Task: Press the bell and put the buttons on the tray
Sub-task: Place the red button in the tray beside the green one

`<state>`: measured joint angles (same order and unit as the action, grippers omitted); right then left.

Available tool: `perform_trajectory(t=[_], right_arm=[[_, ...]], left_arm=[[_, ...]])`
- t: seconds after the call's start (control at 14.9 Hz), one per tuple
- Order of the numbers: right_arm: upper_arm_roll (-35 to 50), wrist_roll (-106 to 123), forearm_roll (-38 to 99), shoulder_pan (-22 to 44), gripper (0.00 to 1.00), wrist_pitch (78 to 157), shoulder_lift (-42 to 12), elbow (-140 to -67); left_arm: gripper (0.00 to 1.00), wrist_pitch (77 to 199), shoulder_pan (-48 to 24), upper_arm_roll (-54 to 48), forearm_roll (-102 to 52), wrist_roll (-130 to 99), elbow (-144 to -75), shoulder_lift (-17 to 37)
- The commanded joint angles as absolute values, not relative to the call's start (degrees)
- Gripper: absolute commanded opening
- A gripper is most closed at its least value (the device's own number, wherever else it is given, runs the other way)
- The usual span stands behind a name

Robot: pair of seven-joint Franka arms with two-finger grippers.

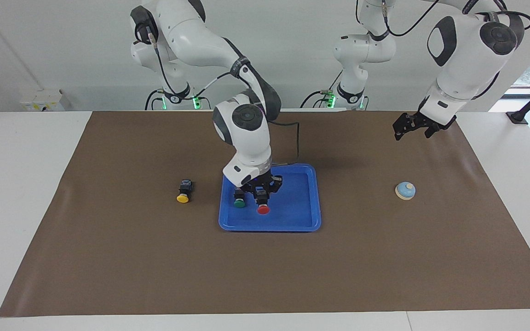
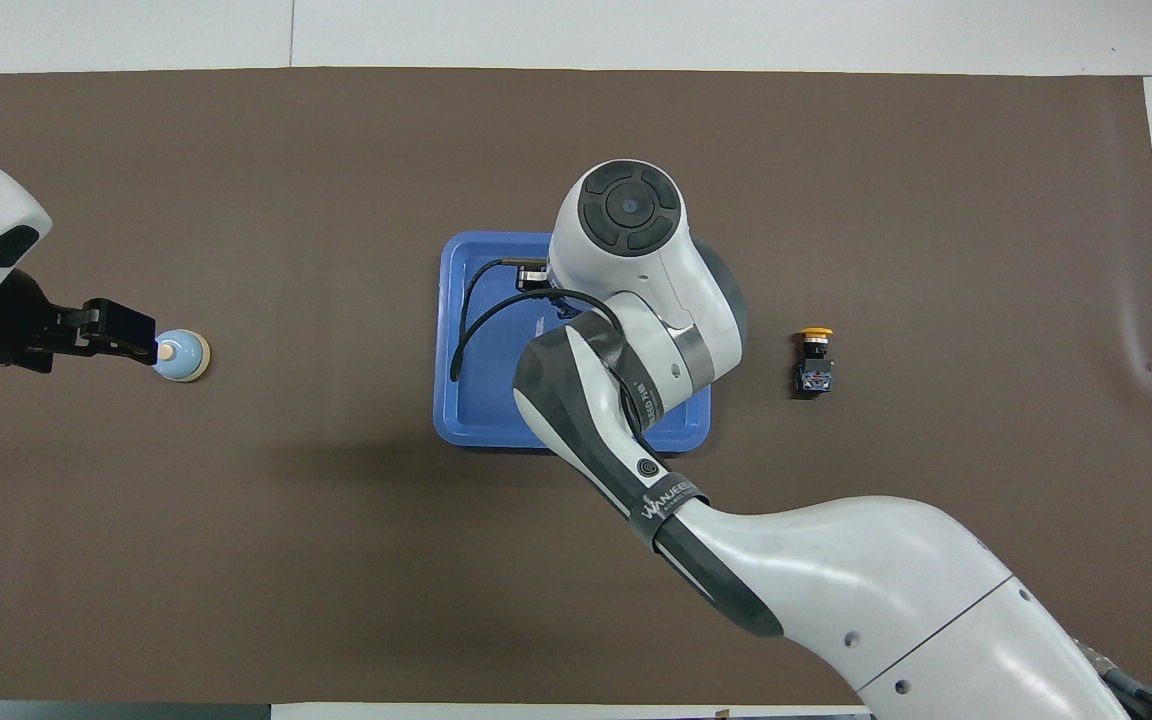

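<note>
The blue tray (image 1: 302,216) (image 2: 456,400) lies mid-mat. My right gripper (image 1: 261,192) reaches down into it, shut on the black body of the red button (image 1: 263,209), whose cap points away from the robots. The green button (image 1: 239,201) lies in the tray right beside it. The yellow button (image 1: 183,191) (image 2: 816,358) lies on its side on the mat toward the right arm's end. The light-blue bell (image 1: 405,190) (image 2: 182,355) stands toward the left arm's end. My left gripper (image 1: 412,129) (image 2: 131,335) hangs open above the mat, raised clear of the bell. The overhead view hides the right gripper and both buttons in the tray.
A brown mat (image 1: 384,266) covers most of the white table. The right arm's wrist and forearm (image 2: 636,300) stretch over the tray's half toward the right arm's end.
</note>
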<state>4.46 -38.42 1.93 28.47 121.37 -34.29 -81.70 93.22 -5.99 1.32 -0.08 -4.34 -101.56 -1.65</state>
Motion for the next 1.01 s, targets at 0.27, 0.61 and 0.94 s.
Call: perform_trajectory(t=[0.27,0.61,0.94], right_arm=[[4.39,-44.37,3.43,30.14,0.42,121.55,-33.32,-87.44],[4.31,-46.4,3.43,31.81,0.94,120.94,-31.91,-90.44],[3.25,-38.24,0.7,28.23,1.0,112.69,-28.93,-87.28]], left_arm=[[1.0,92.64,-5.89,1.49,-0.79,-4.48,-101.51,-2.37],[1.0,92.64,-5.89,1.41,-0.79,-4.48,-101.51,-2.37],[1.0,92.64,-5.89,1.49,-0.79,-4.48,-101.51,-2.46]])
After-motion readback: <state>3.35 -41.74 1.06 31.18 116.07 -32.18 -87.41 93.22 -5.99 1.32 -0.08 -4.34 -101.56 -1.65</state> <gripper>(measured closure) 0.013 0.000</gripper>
